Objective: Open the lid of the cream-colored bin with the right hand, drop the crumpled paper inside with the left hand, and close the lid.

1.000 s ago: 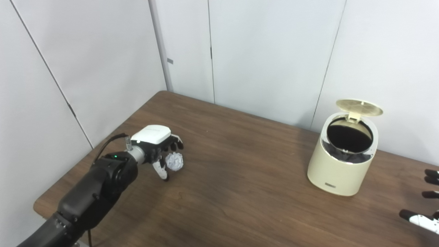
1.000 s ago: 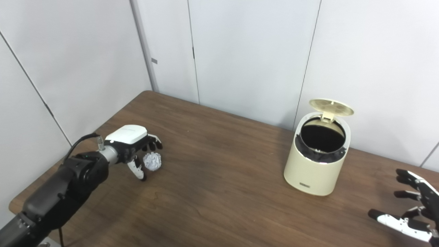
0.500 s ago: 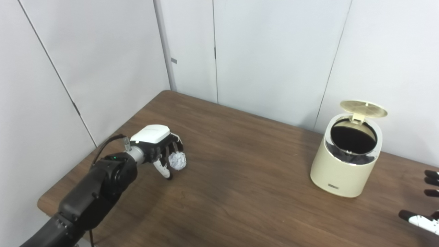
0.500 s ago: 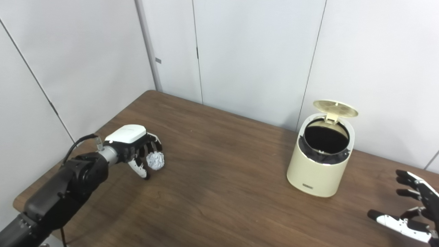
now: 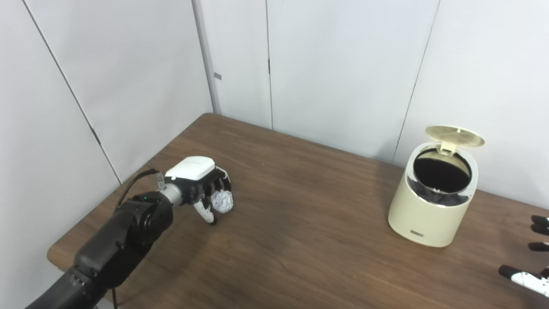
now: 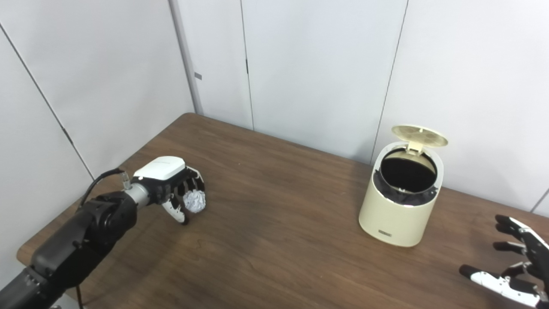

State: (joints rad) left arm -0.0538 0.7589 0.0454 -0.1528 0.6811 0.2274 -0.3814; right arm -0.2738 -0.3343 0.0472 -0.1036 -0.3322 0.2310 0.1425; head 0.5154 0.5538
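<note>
The cream-colored bin (image 5: 431, 201) stands at the right of the brown table, its round lid (image 5: 454, 135) flipped up and its dark inside showing. A crumpled white paper ball (image 5: 221, 201) is at the table's left. My left hand (image 5: 201, 184) is half open around the paper ball, fingers curled over it and thumb below, low over the table. My right hand (image 6: 517, 262) is open and empty at the bottom right, to the right of and nearer than the bin (image 6: 401, 206).
The wooden table (image 5: 300, 240) stands in a corner of white wall panels. Its left edge runs close behind my left arm. The bin stands near the back wall.
My left hand's fingers have moved up to the paper ball. The camera shifted slightly at first. The right hand and the bin have stayed in place.
</note>
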